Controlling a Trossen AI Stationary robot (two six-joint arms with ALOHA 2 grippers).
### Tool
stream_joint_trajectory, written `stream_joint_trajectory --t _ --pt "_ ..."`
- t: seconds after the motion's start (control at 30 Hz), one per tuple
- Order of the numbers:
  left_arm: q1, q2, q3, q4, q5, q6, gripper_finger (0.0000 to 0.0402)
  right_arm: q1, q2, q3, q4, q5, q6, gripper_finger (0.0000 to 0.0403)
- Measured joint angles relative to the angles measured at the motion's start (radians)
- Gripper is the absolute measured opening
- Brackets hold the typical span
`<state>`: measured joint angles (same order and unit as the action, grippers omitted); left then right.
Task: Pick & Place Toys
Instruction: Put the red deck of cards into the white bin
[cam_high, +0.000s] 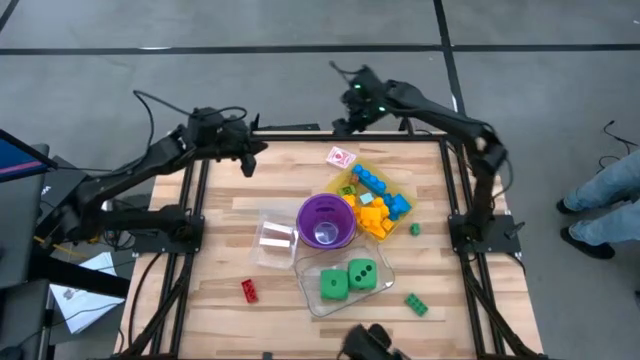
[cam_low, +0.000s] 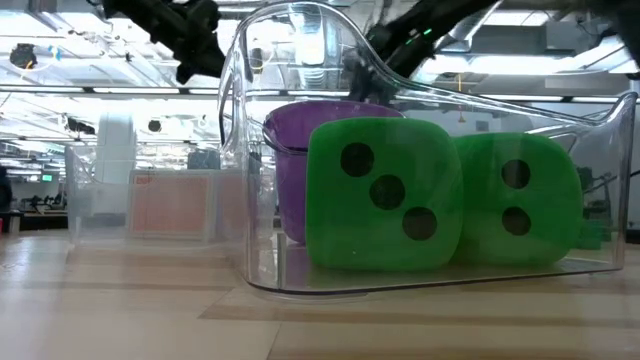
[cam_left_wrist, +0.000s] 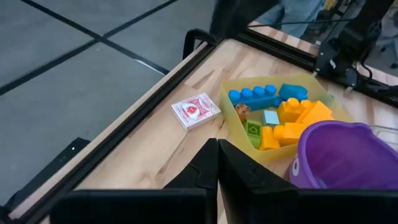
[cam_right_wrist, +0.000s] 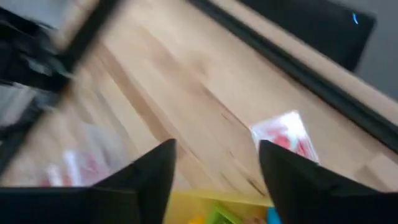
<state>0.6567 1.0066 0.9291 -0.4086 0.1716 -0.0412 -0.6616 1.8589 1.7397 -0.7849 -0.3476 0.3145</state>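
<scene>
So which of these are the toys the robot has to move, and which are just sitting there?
Toys for the job:
- two green dice in a clear tub
- bricks in the yellow tray
- red brick
- green brick

Just lying about:
- purple cup
- small clear tub
- red-and-white card

The cup (cam_high: 326, 221) is purple. Right beside the cup, two dice (cam_high: 347, 279) are green with black dots. On the cup's other side, a see-through yellow tray (cam_high: 352, 169) holds blue bricks (cam_high: 375, 184) and orange bricks (cam_high: 372, 222). A red brick (cam_high: 249, 290) lies away from the cup. The table (cam_high: 230, 190) is light wood with stripes.
</scene>
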Motion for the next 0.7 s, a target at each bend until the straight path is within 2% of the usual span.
stream_joint_trajectory --t 0.17,0.3,0.47,0.7 --pt "0.000 -0.037 -0.038 0.015 -0.005 -0.020 0.0001 0.010 0.216 0.216 -0.227 0.011 -0.069 0.0294" --pt "0.000 -0.038 -0.042 0.015 -0.005 -0.020 0.0003 0.029 0.338 0.363 -0.339 0.059 -0.070 0.0338" --pt "0.000 -0.038 -0.042 0.017 -0.004 -0.020 0.0001 0.052 0.445 0.482 -0.430 0.165 -0.067 0.0356" --pt "0.000 -0.037 -0.042 0.021 -0.003 -0.024 0.0003 0.089 0.491 0.496 -0.457 0.175 -0.161 0.0358"
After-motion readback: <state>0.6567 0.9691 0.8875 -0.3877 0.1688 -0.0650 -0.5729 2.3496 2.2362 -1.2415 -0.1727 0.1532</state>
